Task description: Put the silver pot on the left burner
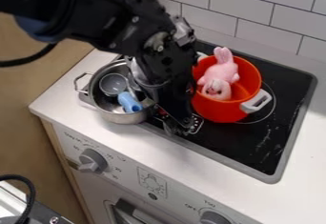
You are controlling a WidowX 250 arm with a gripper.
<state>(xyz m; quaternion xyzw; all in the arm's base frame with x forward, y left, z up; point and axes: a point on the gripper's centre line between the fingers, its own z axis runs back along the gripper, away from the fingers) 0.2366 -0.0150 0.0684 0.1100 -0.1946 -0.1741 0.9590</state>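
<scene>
Item, one silver pot (121,118): upright at the left edge of the black cooktop (253,144), its left part over the white tabletop (213,163). Loop handle (76,81) outward; right wall partly behind my pincer. Not squarely on the left burner; I cannot make out that burner's outline beneath the arm (130,25).

Item, contents: one grey cup (114,83) and one blue object (130,103), loose by the look of them. I expect them to slide if the pot tips.

Item, one pincer (180,124): pointing down, just beside the pot's right side. Whether released, clenched or grasping the pot I cannot tell.

Item, one red pot (213,112) on the right, pink plush rabbit (219,79) inside; arm close by its left wall.

Step in hand, as I judge it: securing the silver pot's rim, then bringing it inward. Handling notes: seat the grip squarely on the wall before loading it; raise only enough to pass the cooktop's border, since a one-sided hold would likely tilt the pot; travel short and slow; stop shy of the red pot; lower flat, release, withdraw straight up.
</scene>
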